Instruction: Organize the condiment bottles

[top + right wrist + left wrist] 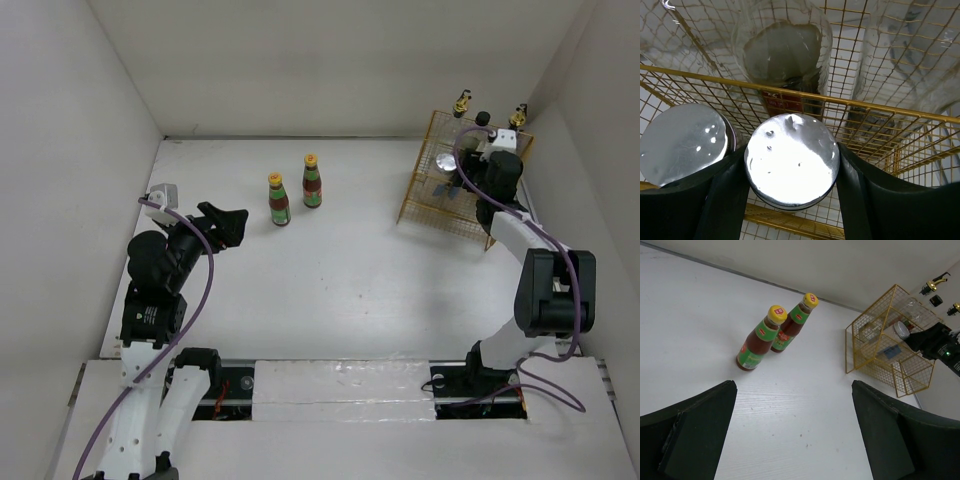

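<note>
Two red-sauce bottles with green necks and yellow caps (279, 200) (312, 181) stand together on the table, also in the left wrist view (760, 340) (794, 324). My left gripper (235, 222) (792, 430) is open and empty, just left of them. My right gripper (457, 172) (791, 172) reaches into the yellow wire rack (420, 185), its fingers pressed on both sides of a silver-lidded shaker (791, 160). A second silver-lidded shaker (682, 142) stands right beside it. Clear glass bottles (785, 50) (910, 55) stand behind the mesh.
Gold-capped bottle tops (461, 103) (517, 115) and a black cap (483, 118) show at the rack's back, near the far right corner. White walls enclose the table on three sides. The rack's wire bars (840, 100) hem in my right fingers.
</note>
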`<move>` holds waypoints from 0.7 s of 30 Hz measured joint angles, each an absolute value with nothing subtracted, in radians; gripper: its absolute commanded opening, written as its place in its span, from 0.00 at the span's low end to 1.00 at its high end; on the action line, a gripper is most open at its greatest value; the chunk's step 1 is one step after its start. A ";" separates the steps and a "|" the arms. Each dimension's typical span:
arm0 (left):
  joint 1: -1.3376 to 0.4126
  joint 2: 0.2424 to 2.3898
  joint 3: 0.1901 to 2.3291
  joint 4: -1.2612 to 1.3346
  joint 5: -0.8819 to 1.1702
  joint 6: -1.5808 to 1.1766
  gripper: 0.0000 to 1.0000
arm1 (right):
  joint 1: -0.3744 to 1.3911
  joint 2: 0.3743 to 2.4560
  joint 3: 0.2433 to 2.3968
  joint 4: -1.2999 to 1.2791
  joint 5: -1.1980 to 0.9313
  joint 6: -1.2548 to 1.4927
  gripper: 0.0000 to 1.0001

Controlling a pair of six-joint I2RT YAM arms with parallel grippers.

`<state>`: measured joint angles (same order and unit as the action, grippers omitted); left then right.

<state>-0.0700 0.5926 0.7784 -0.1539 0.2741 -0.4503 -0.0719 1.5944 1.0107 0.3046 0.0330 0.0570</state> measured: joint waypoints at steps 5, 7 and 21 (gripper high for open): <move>-0.070 0.592 0.778 -0.154 0.274 -0.450 0.96 | -0.072 1.580 1.011 0.289 0.058 0.080 0.79; -0.070 0.592 0.778 -0.154 0.274 -0.450 0.97 | -0.072 1.553 1.011 0.275 0.061 0.084 0.80; -0.070 0.593 0.778 -0.154 0.273 -0.451 0.43 | 0.076 1.313 1.059 0.294 0.007 0.065 0.00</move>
